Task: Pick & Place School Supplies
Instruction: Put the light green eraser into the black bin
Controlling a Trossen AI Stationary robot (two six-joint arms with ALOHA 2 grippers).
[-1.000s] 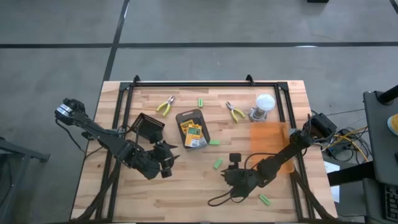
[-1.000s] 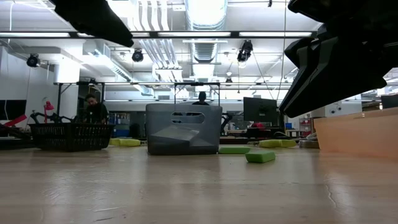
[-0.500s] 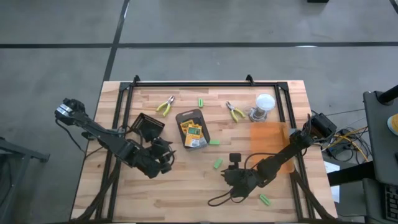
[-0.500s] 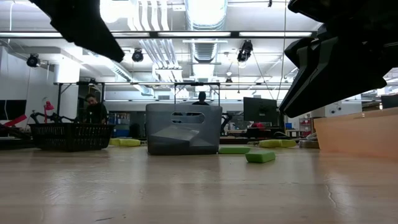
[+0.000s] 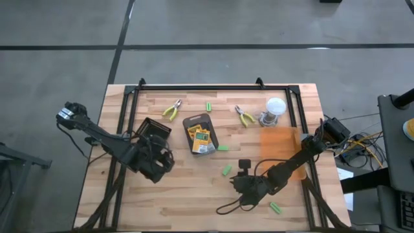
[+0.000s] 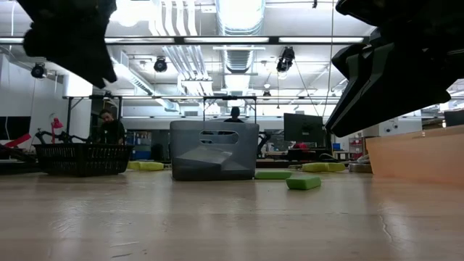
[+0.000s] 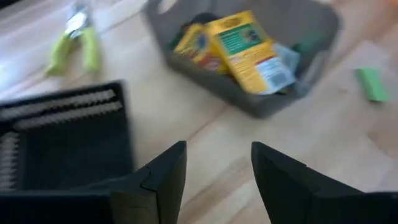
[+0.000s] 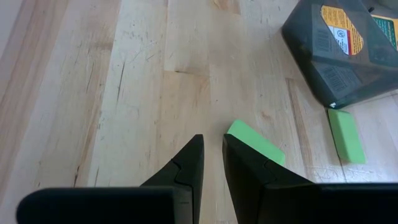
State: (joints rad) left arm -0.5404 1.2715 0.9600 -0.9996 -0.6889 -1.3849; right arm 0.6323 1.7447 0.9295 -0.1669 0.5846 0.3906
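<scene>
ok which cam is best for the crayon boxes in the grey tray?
Left wrist view: the crayon boxes show large inside the grey tray, labels facing the camera. High view shows them small. Right wrist catches only an edge. Low view sees just the tray wall.

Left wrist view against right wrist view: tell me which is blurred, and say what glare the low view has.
Left wrist view: smeared throughout, the grey tray and its crayon boxes soft-edged, the pliers streaky. Right wrist view: crisp wood grain, a sharp green stick beyond the nearly closed right gripper. Low view: ceiling lights blow out to white and both arms are dark silhouettes.
</scene>
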